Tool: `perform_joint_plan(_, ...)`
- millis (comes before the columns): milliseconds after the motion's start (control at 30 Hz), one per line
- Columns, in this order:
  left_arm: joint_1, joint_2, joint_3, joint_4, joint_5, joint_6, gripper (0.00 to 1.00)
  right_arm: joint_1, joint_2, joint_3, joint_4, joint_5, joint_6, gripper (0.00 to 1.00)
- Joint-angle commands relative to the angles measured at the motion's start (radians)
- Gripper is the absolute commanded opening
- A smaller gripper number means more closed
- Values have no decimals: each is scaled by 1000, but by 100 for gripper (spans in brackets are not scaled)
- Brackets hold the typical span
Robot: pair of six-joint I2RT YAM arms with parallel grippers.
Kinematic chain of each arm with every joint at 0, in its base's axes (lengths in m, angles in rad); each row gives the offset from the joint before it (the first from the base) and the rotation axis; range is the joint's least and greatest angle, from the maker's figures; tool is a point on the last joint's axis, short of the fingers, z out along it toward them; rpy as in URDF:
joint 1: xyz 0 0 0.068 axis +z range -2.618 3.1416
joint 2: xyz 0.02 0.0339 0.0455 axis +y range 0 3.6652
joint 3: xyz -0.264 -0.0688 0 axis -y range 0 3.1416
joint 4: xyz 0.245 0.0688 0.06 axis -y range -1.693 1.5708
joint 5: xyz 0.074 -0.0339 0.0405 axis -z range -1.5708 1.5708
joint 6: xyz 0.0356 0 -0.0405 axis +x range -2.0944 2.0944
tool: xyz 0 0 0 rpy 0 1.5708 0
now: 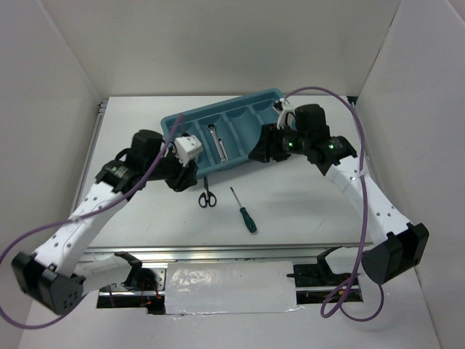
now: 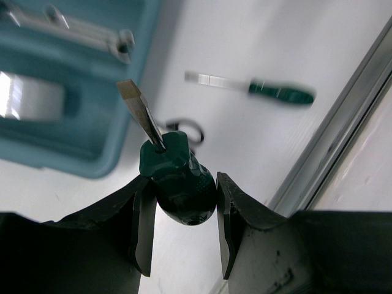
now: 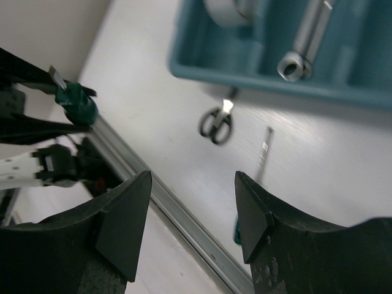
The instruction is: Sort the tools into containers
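While the left gripper (image 2: 182,184) is clamped on the green handle of the stubby screwdriver (image 2: 171,159), the tool hangs clear of the white table (image 2: 257,37) at the low centre of the left wrist view. Its long axis runs up and to the left, with the flat blade tip aimed towards the teal tray (image 2: 92,156) in the upper left corner.

In that tray a blurred silver tape roll (image 2: 27,95) sits in one compartment and a silver wrench (image 2: 79,30) lies in the next. The frame edge cuts off both. The green handle hides most of the scissors (image 2: 193,130), so only a black loop shows. They lie on the table just outside the tray wall.

The long screwdriver (image 2: 269,92) lies on the table at upper centre, smeared by blur. Its blade points left and its handle right, near the metal rail (image 2: 343,116).

The right gripper (image 3: 191,184) has its fingers apart with nothing between them, above the table in front of the tray. In the right wrist view its right-hand finger covers part of the long screwdriver's handle. From overhead, both arms cover the tray's near corners.
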Motion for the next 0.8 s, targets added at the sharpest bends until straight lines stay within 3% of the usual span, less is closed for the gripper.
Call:
perform_joint_plan(0, 23, -118, -16, 236, 141, -171, 7, 47, 70, 175, 92, -181, 63, 65)
perform_joint_plan(167, 64, -143, 7, 336, 262, -349, 5, 141, 195, 369, 112, -287, 82, 68)
perform_joint_plan(400, 121, -234, -123, 587, 370, -547, 2, 219, 277, 463, 124, -345, 85, 64)
perform_joint_plan(767, 129, -226, -99, 617, 368, -604, 1, 308, 315, 451, 112, -255, 89, 63)
